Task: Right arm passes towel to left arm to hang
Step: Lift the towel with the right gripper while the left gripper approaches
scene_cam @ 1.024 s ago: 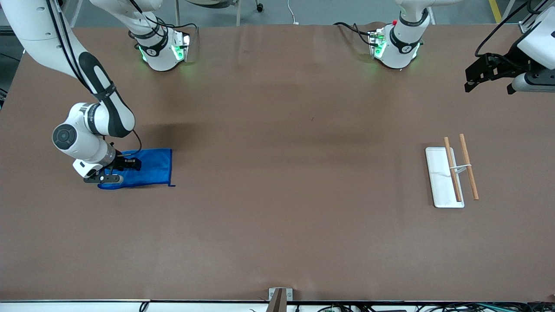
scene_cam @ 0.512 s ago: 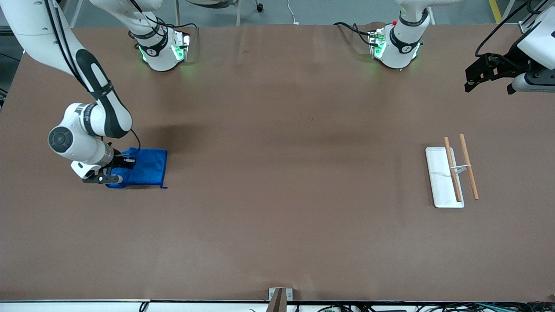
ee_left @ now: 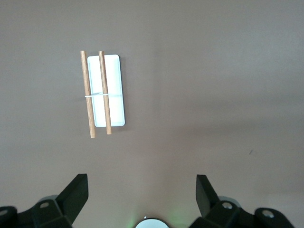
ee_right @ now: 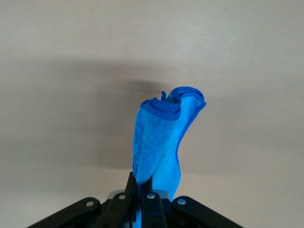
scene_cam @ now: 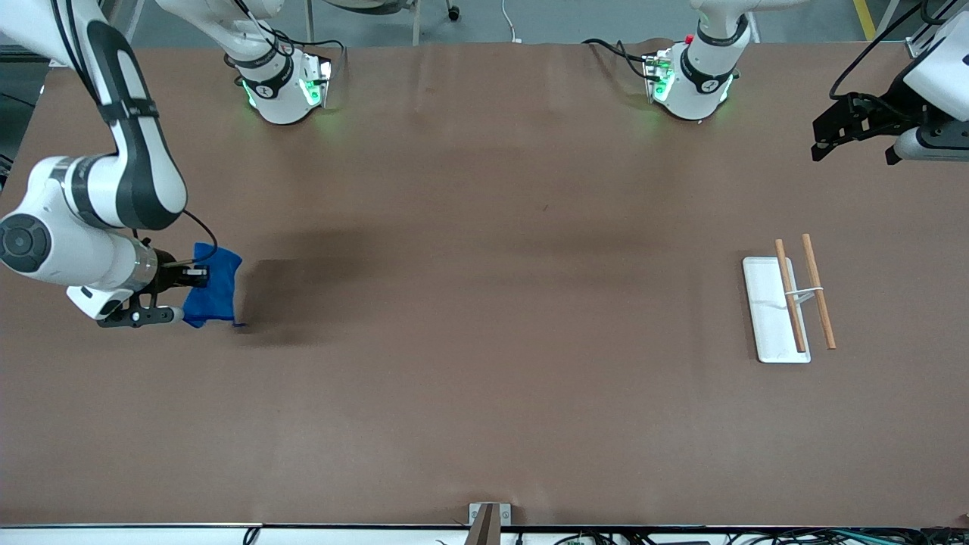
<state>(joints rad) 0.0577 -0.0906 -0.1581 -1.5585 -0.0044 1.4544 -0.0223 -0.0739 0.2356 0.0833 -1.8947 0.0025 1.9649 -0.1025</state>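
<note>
The blue towel (scene_cam: 213, 294) hangs bunched from my right gripper (scene_cam: 195, 275), lifted off the table near the right arm's end, with its shadow on the table beside it. In the right wrist view the right gripper (ee_right: 146, 192) is shut on one edge of the towel (ee_right: 164, 135), and the cloth droops folded away from the fingers. My left gripper (scene_cam: 821, 140) waits high over the left arm's end of the table, open and empty. In the left wrist view the left gripper (ee_left: 141, 190) shows its two fingers wide apart.
A towel rack with a white base (scene_cam: 764, 303) and two wooden rods (scene_cam: 819, 291) stands near the left arm's end. It also shows in the left wrist view (ee_left: 115, 90). The brown table (scene_cam: 484, 341) spreads between the arms.
My right gripper has lifted the towel off the table and drawn it toward the right arm's end. The cloth went from lying flat to hanging bunched. The left arm has not moved.
</note>
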